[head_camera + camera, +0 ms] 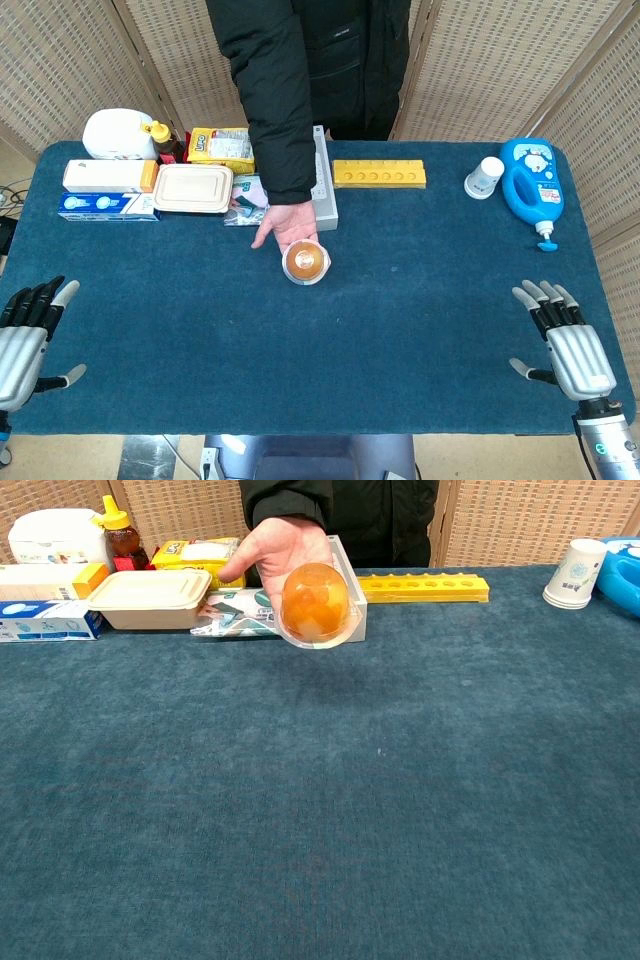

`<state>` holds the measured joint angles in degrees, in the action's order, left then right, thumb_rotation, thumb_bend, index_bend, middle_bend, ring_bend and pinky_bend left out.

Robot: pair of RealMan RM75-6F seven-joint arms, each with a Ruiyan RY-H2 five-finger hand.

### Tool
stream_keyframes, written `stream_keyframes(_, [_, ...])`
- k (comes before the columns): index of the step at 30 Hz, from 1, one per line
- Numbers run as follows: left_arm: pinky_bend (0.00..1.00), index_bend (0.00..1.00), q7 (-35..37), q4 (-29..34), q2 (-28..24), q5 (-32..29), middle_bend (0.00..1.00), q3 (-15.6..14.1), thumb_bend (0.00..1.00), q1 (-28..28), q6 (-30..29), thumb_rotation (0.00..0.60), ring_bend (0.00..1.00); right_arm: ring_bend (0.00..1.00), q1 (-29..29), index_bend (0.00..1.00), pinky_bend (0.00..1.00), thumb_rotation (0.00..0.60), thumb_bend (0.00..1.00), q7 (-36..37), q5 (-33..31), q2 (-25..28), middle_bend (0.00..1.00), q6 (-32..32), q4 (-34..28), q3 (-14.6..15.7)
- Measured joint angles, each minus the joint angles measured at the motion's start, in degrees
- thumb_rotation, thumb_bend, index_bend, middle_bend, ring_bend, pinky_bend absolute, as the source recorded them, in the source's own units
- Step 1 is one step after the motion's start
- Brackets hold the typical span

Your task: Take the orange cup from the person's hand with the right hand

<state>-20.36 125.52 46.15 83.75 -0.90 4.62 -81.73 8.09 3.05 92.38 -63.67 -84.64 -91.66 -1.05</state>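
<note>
The orange cup (305,262) (315,605), a clear sealed cup with orange filling, lies on the person's open palm (285,225) (283,548), held out above the middle of the blue table. My right hand (565,342) rests open on the table near its right front corner, far from the cup, fingers spread and pointing away. At the left front edge my left hand (30,335) lies open too, holding nothing. The chest view shows neither hand.
Along the back stand a white tissue pack (118,133), boxes (108,176), a beige lunch box (192,188), a yellow box (222,147), a grey tray (325,185), a yellow slotted block (379,173), a paper cup (485,177) and a blue detergent bottle (533,185). The person's dark sleeve (270,100) reaches over the table.
</note>
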Motion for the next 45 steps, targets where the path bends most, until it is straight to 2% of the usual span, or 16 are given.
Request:
stream_keyframes(9, [0.01,0.00,0.8,0.1,-0.4,-0.3,0.00,0.1,0.02,0.0,-0.1,0.600,0.00,0.00,1.4,0.12,0.05,0.600,0.02,-0.7,0.1,-0.4,0.07,1.2,-1.0,-0.9])
stream_keyframes(13, [0.01,0.00,1.3,0.1,-0.6,-0.1,0.00,0.2,0.02,0.1,-0.1,0.600,0.00,0.00,4.7,0.12,0.05,0.600,0.06,-2.7,0.6,-0.1,0.07,3.3,-4.4,-3.1])
stream_keyframes(19, [0.01,0.00,2.0,0.1,-1.0,0.3,0.00,0.0,0.02,-0.2,-0.4,0.600,0.00,0.00,12.6,0.13,0.07,0.600,0.07,-7.1,-2.0,0.6,0.07,12.3,-10.8,-8.1])
stream_keyframes(23, [0.01,0.00,3.0,0.0,-1.3,0.2,0.00,0.1,0.02,-0.3,-0.6,0.600,0.00,0.01,20.1,0.14,0.08,0.600,0.08,-11.2,-8.0,-0.2,0.08,21.5,-14.2,-12.0])
stream_keyframes(29, [0.01,0.00,4.3,-0.3,-1.9,-0.5,0.00,0.4,0.02,0.1,0.0,0.600,0.00,0.02,30.3,0.16,0.10,0.600,0.12,-18.1,-18.8,-4.6,0.09,30.3,-15.4,-16.3])
stream_keyframes(36, [0.01,0.00,5.8,-0.7,-2.6,-1.8,0.00,0.9,0.02,0.8,1.2,0.600,0.00,0.04,38.6,0.17,0.14,0.600,0.16,-25.6,-30.2,-11.4,0.11,34.4,-13.7,-18.5])
stream_keyframes(41, [0.01,0.00,6.7,-0.9,-3.1,-2.5,0.00,1.1,0.02,1.2,1.8,0.600,0.00,0.07,45.3,0.19,0.19,0.600,0.20,-31.4,-40.1,-16.8,0.13,35.3,-10.1,-19.4])
stream_keyframes(45, [0.01,0.00,7.4,-1.0,-3.4,-2.9,0.00,1.3,0.02,1.4,2.0,0.600,0.00,0.09,50.0,0.22,0.23,0.600,0.22,-34.4,-45.5,-20.6,0.16,35.1,-6.6,-19.7])
